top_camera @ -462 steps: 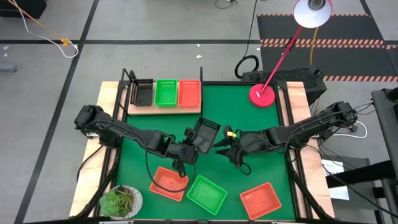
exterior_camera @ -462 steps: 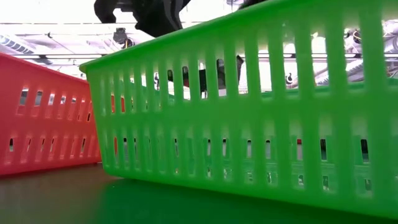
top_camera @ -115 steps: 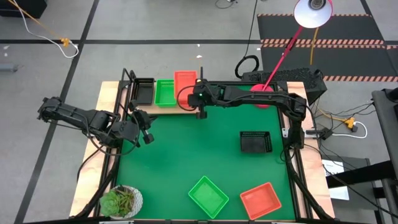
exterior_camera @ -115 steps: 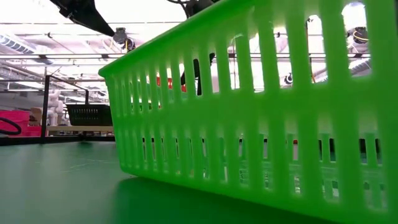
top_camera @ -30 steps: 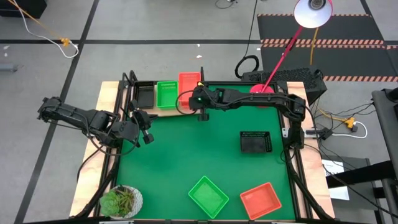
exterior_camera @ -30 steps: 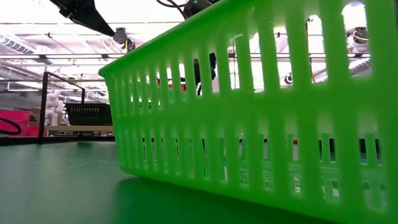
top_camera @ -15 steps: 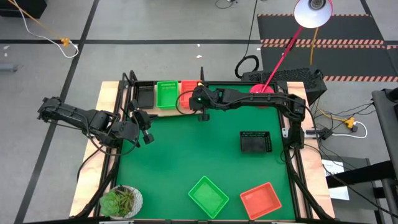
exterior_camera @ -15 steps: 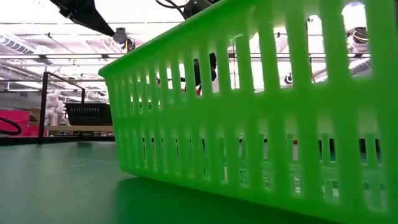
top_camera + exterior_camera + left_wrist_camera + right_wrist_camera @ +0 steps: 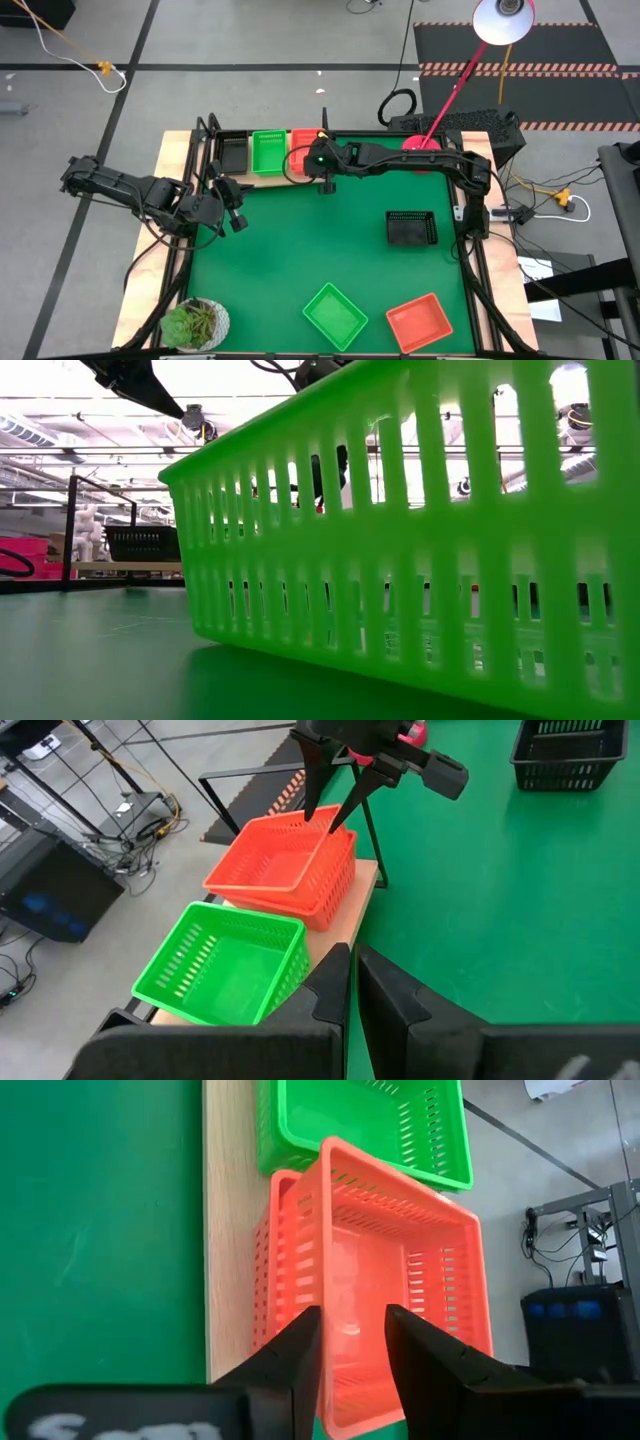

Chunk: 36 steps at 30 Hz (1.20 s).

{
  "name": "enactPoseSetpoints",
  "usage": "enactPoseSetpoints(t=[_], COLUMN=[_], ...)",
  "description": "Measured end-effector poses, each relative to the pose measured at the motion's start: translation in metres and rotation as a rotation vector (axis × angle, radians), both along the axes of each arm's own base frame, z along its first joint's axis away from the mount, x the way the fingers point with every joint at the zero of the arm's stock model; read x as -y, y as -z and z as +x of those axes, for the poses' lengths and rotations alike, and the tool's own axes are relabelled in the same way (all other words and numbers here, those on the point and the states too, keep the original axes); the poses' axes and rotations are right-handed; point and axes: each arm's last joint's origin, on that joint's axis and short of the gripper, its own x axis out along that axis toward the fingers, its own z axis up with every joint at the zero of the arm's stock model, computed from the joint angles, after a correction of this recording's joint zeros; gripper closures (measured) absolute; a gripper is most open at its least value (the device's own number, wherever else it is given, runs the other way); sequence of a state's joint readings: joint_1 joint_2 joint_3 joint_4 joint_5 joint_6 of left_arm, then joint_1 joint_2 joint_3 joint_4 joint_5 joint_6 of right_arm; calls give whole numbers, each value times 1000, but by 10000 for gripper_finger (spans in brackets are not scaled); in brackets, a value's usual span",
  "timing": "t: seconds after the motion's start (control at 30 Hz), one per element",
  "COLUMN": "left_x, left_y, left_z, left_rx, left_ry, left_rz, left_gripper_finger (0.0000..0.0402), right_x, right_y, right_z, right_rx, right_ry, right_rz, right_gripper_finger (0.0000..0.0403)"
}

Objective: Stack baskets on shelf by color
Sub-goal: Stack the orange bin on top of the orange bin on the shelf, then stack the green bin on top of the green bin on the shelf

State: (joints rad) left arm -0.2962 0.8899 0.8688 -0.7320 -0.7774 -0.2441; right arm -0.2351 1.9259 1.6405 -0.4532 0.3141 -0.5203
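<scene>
The shelf (image 9: 262,178) at the table's far left carries a black basket (image 9: 232,152), a green basket (image 9: 268,150) and two red baskets (image 9: 303,143). The upper red basket (image 9: 400,1280) lies tilted and askew in the lower one (image 9: 268,1260). My right gripper (image 9: 352,1320) is open over that upper basket's right end; it also shows in the left wrist view (image 9: 320,820). My left gripper (image 9: 352,975) is shut and hovers over the mat's left edge (image 9: 236,212), touching nothing. A black basket (image 9: 411,228), a green basket (image 9: 335,315) and a red one (image 9: 420,322) rest on the mat. My right gripper stands open at the upper red basket's near wall (image 9: 324,1250), one finger over its rim and one inside the basket, slanting down from the table's right. Whether either finger touches the wall I cannot tell. The basket rests tilted in the red basket beneath it.
A red lamp base (image 9: 423,150) stands at the mat's far right and a potted plant (image 9: 195,322) at its near left corner. The shelf's black upright (image 9: 372,850) rises close by the right gripper. The green basket (image 9: 400,560) fills the low view.
The upper red basket has moved from the mat's near left and now lies in the red basket on the shelf. Both arms have moved as well.
</scene>
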Motion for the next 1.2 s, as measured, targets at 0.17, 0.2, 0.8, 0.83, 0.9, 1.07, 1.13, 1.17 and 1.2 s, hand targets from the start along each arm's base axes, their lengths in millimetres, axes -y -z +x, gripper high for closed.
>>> enactPoseSetpoints(t=[0.17,0.2,0.8,0.83,0.9,1.07,1.13,1.17,1.2], left_x=[0,0,16,19,23,43,57,66,74], left_y=[0,0,-3,-3,-5,-13,-11,-9,-6], left_z=[0,0,23,29,40,76,92,99,107], left_rx=[-3,-3,62,69,56,-12,-59,-79,-105], left_ry=[14,14,255,287,336,391,448,479,509], left_rz=[-15,-15,-132,-130,-116,-116,-109,-110,-107], left_gripper_finger=[378,378,378,378,378,378,378,378,377], right_x=[-3,-3,-85,-92,-108,-143,-156,-163,-169], right_y=[0,0,-69,-73,-76,-70,-65,-61,-57], right_z=[1,1,-41,-48,-61,-101,-118,-126,-133], right_rx=[7,7,96,103,111,133,142,147,152], right_ry=[-7,-8,-82,-88,-101,-125,-126,-128,-128], right_rz=[-1,-1,99,112,141,229,273,292,312], right_gripper_finger=[281,278,258,258,258,259,259,259,259])
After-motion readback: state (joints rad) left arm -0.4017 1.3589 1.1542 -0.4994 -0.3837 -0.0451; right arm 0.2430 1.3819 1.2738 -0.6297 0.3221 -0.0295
